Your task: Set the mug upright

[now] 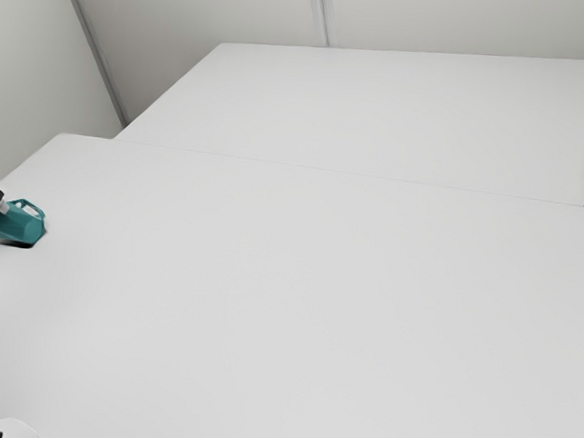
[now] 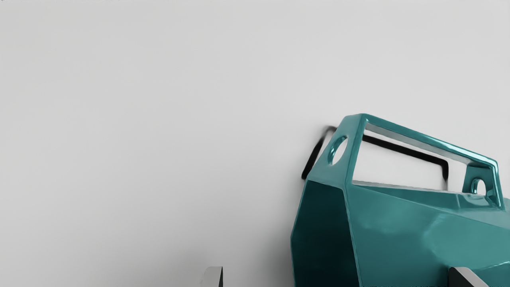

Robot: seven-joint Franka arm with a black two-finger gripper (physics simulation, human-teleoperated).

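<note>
The teal faceted mug [image 1: 16,226] lies tipped on its side at the exterior view's far left, its handle toward the upper right there. The black gripper [image 1: 3,206] is right at the mug's upper side. In the wrist view the mug [image 2: 398,231] shows its looped handle and a dark end face. The gripper [image 2: 336,277] is open, its fingers wide apart: one finger [image 2: 213,277] is beyond the dark end over bare table, the other overlaps the mug's body. Whether that finger touches the mug, I cannot tell.
A white table [image 1: 296,310] stretches to the exterior view's right, with another white surface [image 1: 380,110] behind it and pale walls beyond. A white rounded part [image 1: 2,429] shows at the exterior view's lower left corner.
</note>
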